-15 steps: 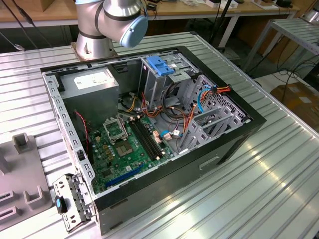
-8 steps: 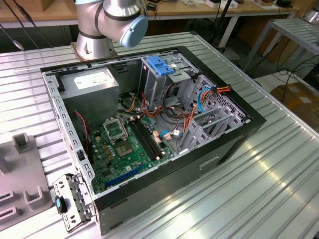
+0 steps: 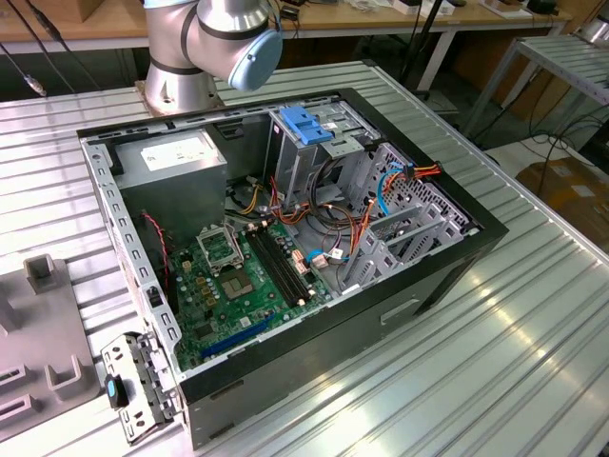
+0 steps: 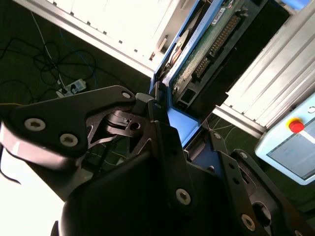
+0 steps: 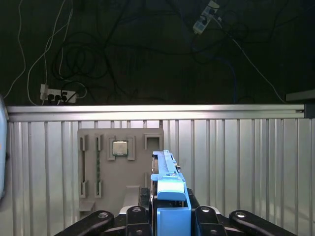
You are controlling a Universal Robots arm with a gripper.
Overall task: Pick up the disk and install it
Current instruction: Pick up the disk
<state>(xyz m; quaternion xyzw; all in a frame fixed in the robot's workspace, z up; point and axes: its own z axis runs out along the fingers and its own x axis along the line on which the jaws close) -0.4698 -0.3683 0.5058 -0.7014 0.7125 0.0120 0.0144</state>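
In both wrist views my gripper (image 5: 170, 216) is shut on the disk (image 5: 169, 183), which stands on edge between the black fingers with its bright blue rail facing the first wrist camera. The second wrist view shows the disk (image 4: 211, 46) from the side: green circuit board, connector pins and blue rail, running away from the gripper (image 4: 165, 130). The disk hangs above the ribbed metal table (image 5: 236, 162), clear of the grey fixture plate (image 5: 135, 177). In the exterior view, the arm's base and elbow (image 3: 214, 38) stand behind the open computer case (image 3: 447, 276).
Inside the case are a grey drive cage with a light-blue latch (image 3: 306, 124), a green motherboard (image 3: 228, 286), a power supply (image 3: 176, 157) and loose cables (image 3: 343, 228). The fixture plate holds a processor chip (image 5: 119, 148). A pendant with a red button (image 4: 296, 125) lies nearby.
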